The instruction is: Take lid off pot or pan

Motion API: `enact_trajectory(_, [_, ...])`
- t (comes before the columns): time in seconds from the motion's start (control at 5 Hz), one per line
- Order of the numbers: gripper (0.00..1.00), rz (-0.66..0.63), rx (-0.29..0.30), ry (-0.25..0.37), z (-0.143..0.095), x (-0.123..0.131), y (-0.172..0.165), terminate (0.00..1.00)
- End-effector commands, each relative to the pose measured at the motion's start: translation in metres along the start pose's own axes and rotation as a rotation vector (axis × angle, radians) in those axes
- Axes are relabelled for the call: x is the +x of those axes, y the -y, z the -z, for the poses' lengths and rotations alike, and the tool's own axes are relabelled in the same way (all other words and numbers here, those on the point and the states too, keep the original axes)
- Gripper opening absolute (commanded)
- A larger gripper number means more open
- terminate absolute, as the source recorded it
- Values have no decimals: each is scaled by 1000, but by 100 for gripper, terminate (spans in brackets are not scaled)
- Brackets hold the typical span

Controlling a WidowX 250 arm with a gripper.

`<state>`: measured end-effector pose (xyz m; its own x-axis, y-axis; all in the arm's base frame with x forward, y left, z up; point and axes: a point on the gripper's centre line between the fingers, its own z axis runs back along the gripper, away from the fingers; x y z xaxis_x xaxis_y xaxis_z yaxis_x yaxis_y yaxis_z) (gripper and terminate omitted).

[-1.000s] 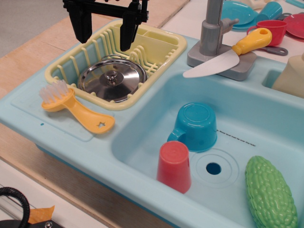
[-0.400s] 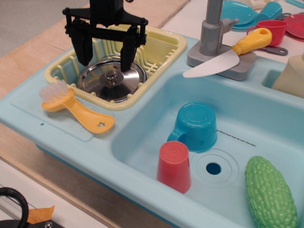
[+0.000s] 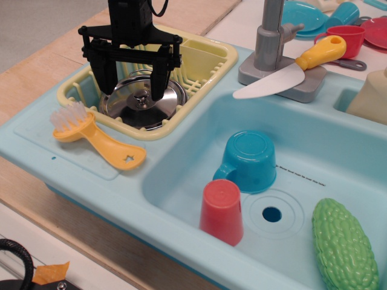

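Note:
The shiny steel lid (image 3: 142, 110) with its small knob (image 3: 141, 99) lies flat in the yellow dish rack (image 3: 208, 57), covering the pot, which is hidden beneath it. My black gripper (image 3: 133, 90) is open and hangs straight over the lid. One finger stands left of the knob and one right of it. The fingertips (image 3: 157, 92) are close above the lid's surface and hold nothing.
A yellow brush (image 3: 97, 136) lies left of the rack. The blue sink (image 3: 338, 151) holds a blue cup (image 3: 249, 160), a red cup (image 3: 222, 210) and a green gourd (image 3: 343, 244). A yellow-handled knife (image 3: 290, 69) rests on the grey faucet base (image 3: 308, 87).
My gripper has come down and shifted slightly left, from above the rack's back wall to just over the lid, still open. The lid has not moved.

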<state>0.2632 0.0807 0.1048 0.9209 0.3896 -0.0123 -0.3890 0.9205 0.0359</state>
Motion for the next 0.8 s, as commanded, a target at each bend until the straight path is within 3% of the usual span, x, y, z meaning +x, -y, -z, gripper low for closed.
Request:
enact_trajectory(0.0, [100, -1, -14, -25, 5, 9, -4, 0])
enact_trajectory(0.2, [0, -5, -42, 1, 9, 9, -5, 0])
enact_trajectory(0.6, [0, 9, -44, -13, 7, 11, -5, 0])
